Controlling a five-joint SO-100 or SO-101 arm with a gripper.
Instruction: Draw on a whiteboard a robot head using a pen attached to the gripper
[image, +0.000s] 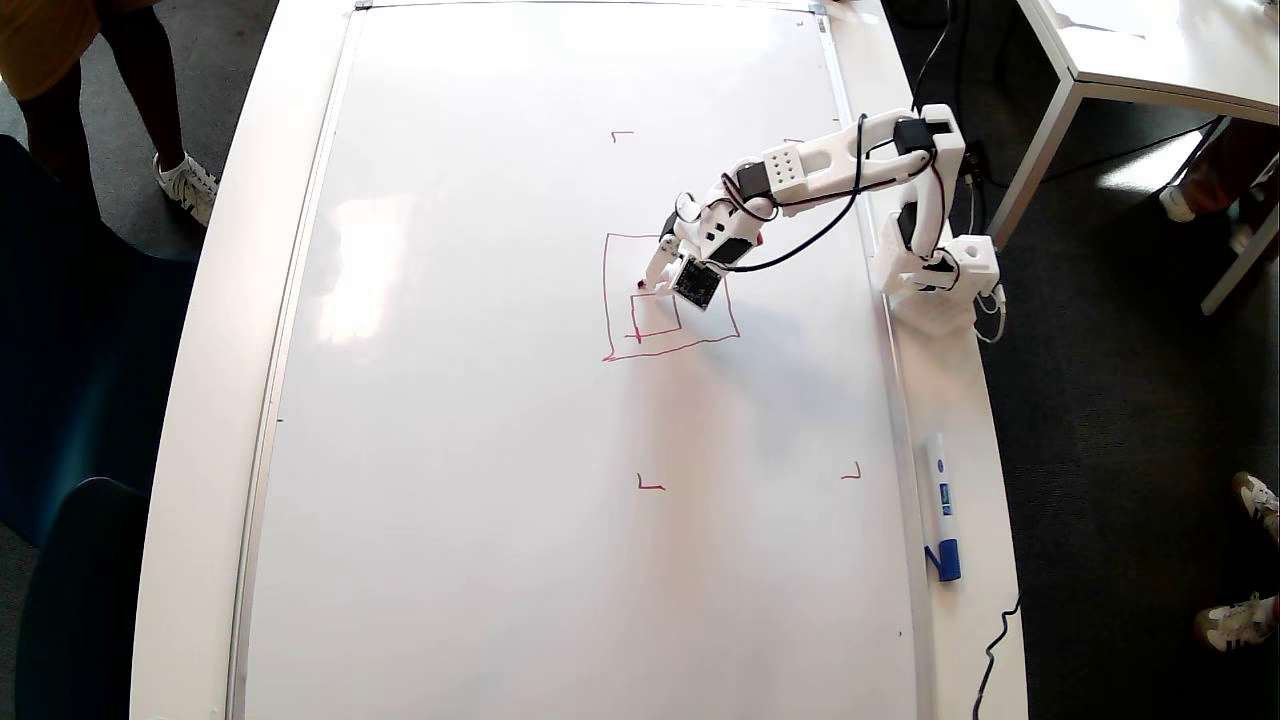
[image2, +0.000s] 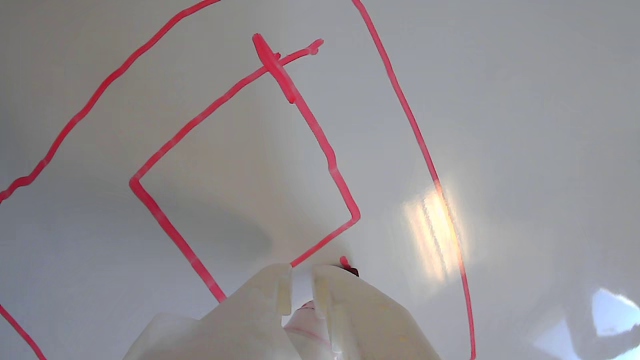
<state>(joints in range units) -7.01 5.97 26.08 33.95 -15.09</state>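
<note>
white desk fills most of the overhead view, and on it lies the whiteboard, a very large glossy white rectangular board with a thin silver frame. small red corner marks sit on the board around the drawing area. the white arm with black motors and black cables stands on its base just off the whiteboard's right edge and reaches left over the board. its gripper, a small white printed plastic claw, points down at the robot head, a thin red line drawing made so far of a large square enclosing a smaller rectangle. the claw tip is at the upper left corner of that smaller rectangle, inside the large square. a white marker with a blue cap lies on the desk just beyond the whiteboard's right edge, well below the arm's base. people's legs and shoes show on the dark floor around the desk.

in the wrist view the gripper enters from the bottom edge, its two white fingers nearly together and clamped on the pen, a slim white marker with red parts that shows only as a sliver between them. the pen tip meets the whiteboard just beside the lower corner of the robot head's inner rectangle.
</note>
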